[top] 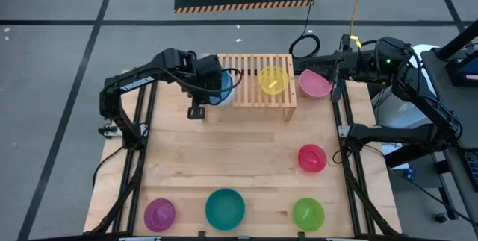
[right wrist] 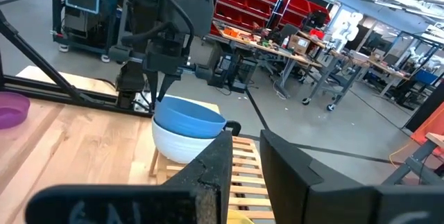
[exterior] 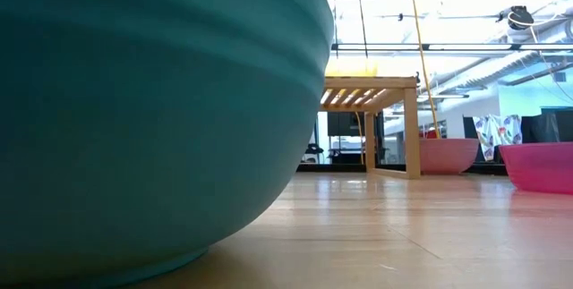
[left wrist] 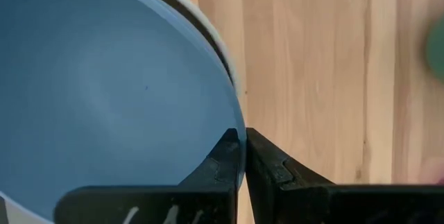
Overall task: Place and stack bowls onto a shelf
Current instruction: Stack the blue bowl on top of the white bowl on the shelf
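A light-wood shelf (top: pixel 261 92) stands at the table's far middle, with a yellow bowl (top: pixel 273 80) on its slats. At the shelf's left end a white bowl (right wrist: pixel 177 144) sits on top, and a blue bowl (right wrist: pixel 191 116) lies tilted in or just over it; whether they touch I cannot tell. My left gripper (left wrist: pixel 241 137) is shut on the blue bowl from above. My right gripper (right wrist: pixel 246 161) hovers open and level beyond the shelf's right end, holding nothing. Pink (top: pixel 314 83), red (top: pixel 311 157), purple (top: pixel 159 213), teal (top: pixel 225 208) and green (top: pixel 308 213) bowls rest on the table. My left gripper pinches the blue bowl's rim (left wrist: pixel 239 116), one finger inside the bowl and one outside. The fingers come steeply from above, pointing down at the rim's side toward the table's left (right wrist: pixel 161 98). The bowl hangs tilted below them, over the white bowl.
The pink bowl sits close to the shelf's right leg. The teal bowl (exterior: pixel 152 110) at the near edge blocks most of the low view. Bare wood lies between the shelf and the near row of bowls. Black frame rails run along both table sides.
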`<move>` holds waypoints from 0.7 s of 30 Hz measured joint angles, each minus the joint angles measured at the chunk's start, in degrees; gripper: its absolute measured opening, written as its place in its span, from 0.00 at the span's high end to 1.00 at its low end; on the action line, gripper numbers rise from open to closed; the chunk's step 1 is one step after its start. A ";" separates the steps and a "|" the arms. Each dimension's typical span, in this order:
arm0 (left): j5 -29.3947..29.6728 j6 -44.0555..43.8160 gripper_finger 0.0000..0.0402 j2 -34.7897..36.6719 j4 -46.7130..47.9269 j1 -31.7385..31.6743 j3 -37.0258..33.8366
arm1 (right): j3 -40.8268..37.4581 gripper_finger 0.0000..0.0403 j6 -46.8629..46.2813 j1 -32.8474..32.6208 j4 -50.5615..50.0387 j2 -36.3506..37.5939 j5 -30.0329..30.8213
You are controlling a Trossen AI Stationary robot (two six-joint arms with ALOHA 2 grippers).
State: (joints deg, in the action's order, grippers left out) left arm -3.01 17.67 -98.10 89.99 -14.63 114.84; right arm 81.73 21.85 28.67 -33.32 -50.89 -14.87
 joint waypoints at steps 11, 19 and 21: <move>4.51 -1.01 0.88 0.00 -0.01 0.04 -0.15 | 0.02 0.83 1.55 0.02 0.00 -0.01 0.00; 9.36 -1.31 0.87 0.00 0.01 0.04 -0.15 | 0.01 0.83 1.48 0.00 0.00 0.01 0.00; 9.54 -1.31 0.87 0.00 0.01 0.02 -0.15 | 0.00 0.83 1.44 0.00 0.00 0.00 0.00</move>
State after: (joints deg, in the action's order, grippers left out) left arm 6.54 16.36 -98.10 90.00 -14.61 114.69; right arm 81.74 23.29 28.67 -33.32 -50.89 -14.87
